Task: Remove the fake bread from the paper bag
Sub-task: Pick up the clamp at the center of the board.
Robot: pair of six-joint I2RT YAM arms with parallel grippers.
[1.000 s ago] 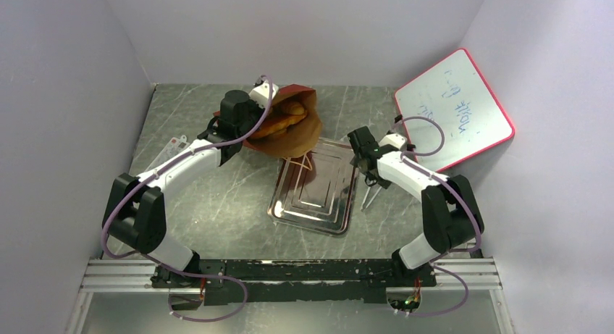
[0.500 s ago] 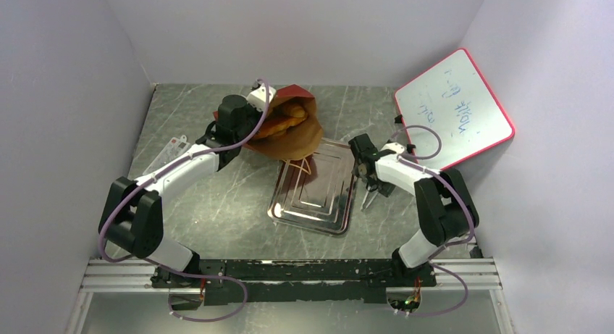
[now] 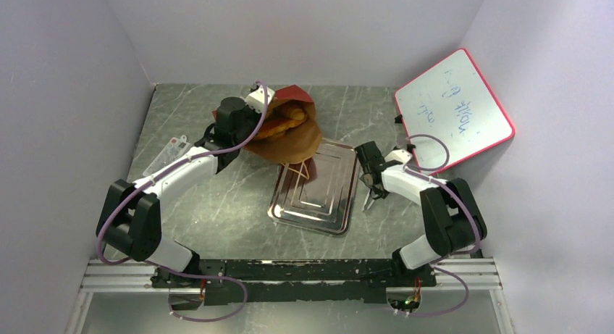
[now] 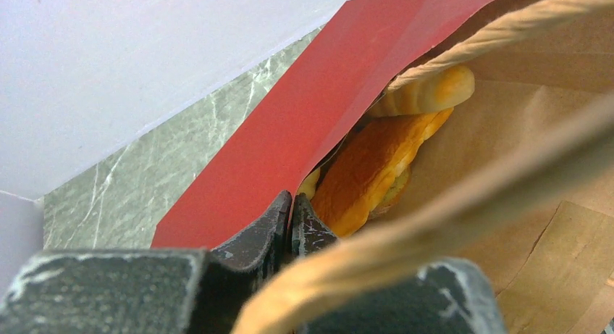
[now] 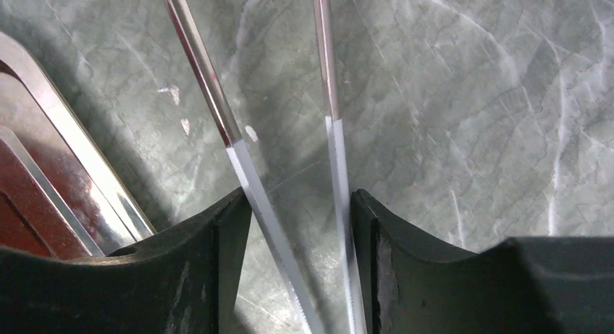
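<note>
The rust-red paper bag (image 3: 291, 140) lies on its side at the back of the table, mouth open. Glossy golden fake bread (image 3: 282, 122) shows inside it; in the left wrist view, pastries (image 4: 373, 167) rest against the brown lining. My left gripper (image 4: 292, 211) is shut on the bag's red edge (image 4: 289, 117), and a tan cord handle (image 4: 463, 203) crosses in front of it. My right gripper (image 3: 371, 190) is down on the table, right of the tray. Its fingers are closing on both arms of a pair of metal tongs (image 5: 334, 153).
A silver metal tray (image 3: 326, 219) sits mid-table, just in front of the bag; its rim (image 5: 43, 167) lies left of my right fingers. A red-framed whiteboard (image 3: 452, 109) leans at the back right. A flat clear packet (image 3: 165, 151) lies at the left.
My right gripper moved slightly right and down onto the tongs, and its fingers began to close from wide open onto the tongs' arms. The left gripper held the bag, barely shifting.
</note>
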